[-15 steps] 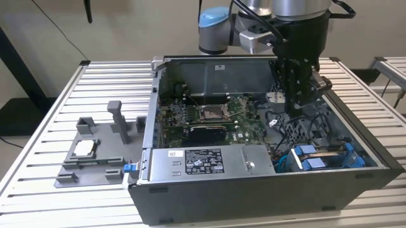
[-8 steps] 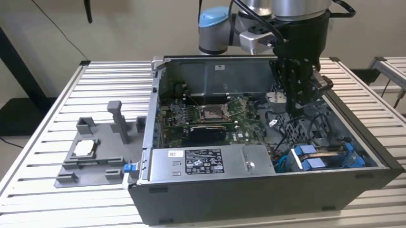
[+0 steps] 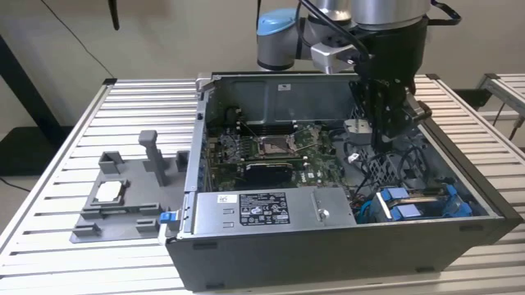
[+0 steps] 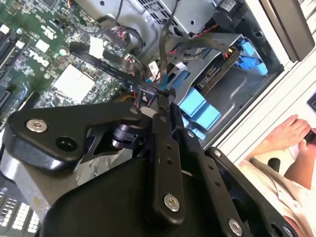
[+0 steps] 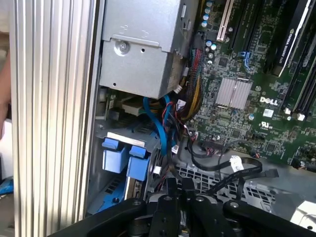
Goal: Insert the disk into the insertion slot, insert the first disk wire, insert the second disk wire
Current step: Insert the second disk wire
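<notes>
Sitting in the insertion slot (image 4: 232, 42), just beside the power-supply box (image 3: 262, 209) on the exterior view's right, the disk (image 3: 406, 212) has its blue carrier tabs showing. The gripper (image 4: 165, 98) hangs near that box too, pressed together on what looks like the connector end of a black disk wire (image 4: 108, 64). The wire runs off over the motherboard (image 3: 271, 147) beyond the box. The wire step seems in hand. It would go best with the connector square to the disk's port, eased in gently, clear of loose cables.
</notes>
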Robot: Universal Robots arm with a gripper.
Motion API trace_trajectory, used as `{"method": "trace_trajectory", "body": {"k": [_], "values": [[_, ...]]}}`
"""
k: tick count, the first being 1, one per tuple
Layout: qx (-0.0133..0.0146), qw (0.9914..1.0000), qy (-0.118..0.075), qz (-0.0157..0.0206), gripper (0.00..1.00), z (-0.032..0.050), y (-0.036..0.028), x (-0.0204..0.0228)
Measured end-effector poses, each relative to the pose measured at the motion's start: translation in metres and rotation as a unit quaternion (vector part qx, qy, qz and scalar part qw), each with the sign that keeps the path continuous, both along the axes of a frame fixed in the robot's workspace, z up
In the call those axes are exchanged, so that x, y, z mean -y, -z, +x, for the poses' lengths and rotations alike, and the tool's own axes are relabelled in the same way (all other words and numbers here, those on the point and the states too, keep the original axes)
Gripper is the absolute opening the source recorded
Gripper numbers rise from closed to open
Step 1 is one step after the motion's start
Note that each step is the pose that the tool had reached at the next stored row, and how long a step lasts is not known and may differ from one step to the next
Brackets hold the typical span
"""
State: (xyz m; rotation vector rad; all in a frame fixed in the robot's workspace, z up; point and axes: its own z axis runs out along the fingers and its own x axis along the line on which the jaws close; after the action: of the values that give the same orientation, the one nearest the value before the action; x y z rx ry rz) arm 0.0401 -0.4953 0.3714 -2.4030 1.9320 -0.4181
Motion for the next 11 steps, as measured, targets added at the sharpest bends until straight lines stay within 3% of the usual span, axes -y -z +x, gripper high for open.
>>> {"method": "trace_trajectory", "body": {"k": [6, 11], "values": [[-0.0182, 0.99983, 0.000, 0.0024, 0.16, 0.0068, 0.0019, 0.0142], [-0.0269, 0.99962, 0.000, 0.0055, 0.16, 0.0176, 0.0023, 0.0214]]}}
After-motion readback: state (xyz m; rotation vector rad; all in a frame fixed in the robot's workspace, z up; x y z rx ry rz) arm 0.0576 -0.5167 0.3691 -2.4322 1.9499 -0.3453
